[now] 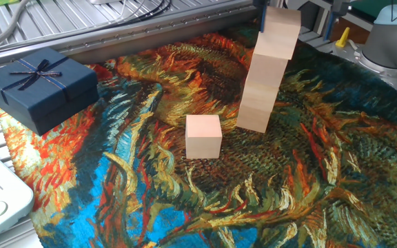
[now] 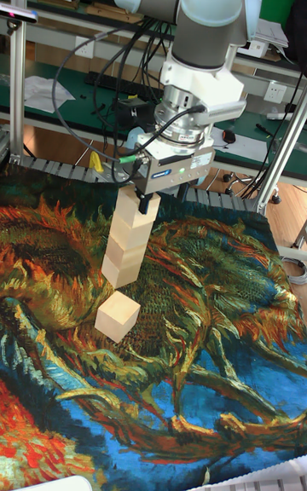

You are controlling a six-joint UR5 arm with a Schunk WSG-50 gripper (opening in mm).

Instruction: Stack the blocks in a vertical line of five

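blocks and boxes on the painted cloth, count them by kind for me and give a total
wooden blocks: 5 (4 stacked, 1 loose block on the cloth beside the stack)
navy gift box: 1
total: 6

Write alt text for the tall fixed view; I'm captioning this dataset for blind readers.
A grey robot arm's tool sits at the top of a leaning stack of pale wooden blocks on a colourful painted cloth. One loose block rests on the cloth in front of the stack's base. Cables and a cluttered bench lie behind.
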